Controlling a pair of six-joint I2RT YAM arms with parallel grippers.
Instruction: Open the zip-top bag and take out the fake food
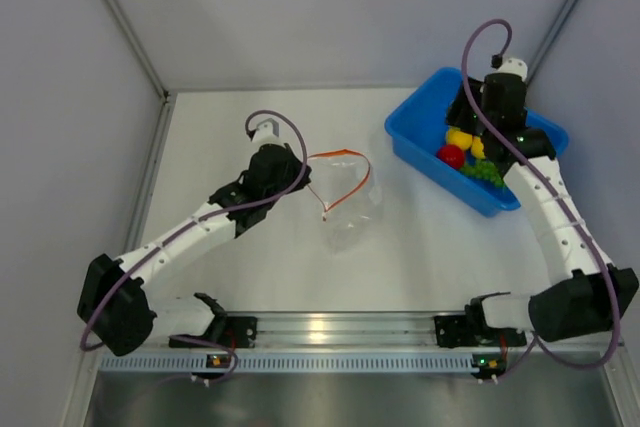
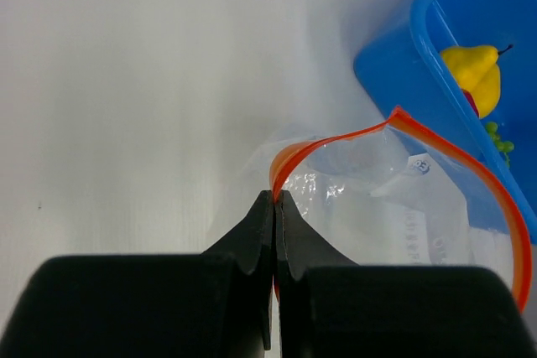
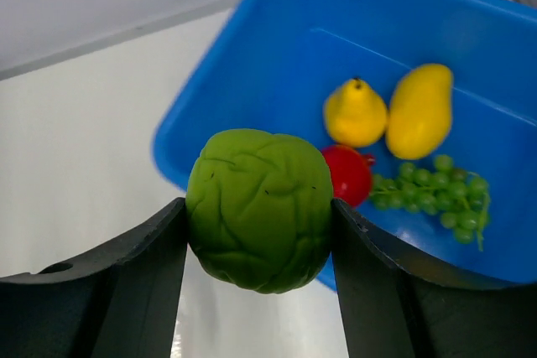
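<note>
While my right gripper point(image 3: 258, 220) clamps the green round fruit point(image 3: 256, 194) over the blue bin's point(image 3: 252, 64) interior, a release here would drop it into the bin. Two yellow pieces point(image 3: 356, 113), red apple point(image 3: 351, 175) and grapes point(image 3: 436, 190) crowd the bin floor. My left gripper point(image 2: 275, 207) pinches the orange strip point(image 2: 495, 199) of the zip-top bag point(image 1: 350, 212), which hangs above mid-table.

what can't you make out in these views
- Top view: the right gripper and the green fruit it grips are hidden under the right arm's wrist.
- Left wrist view: the blue bin hides nearly all of the red apple; print on the zip-top bag is too small to read.
- Right wrist view: the bag is out of frame.
</note>
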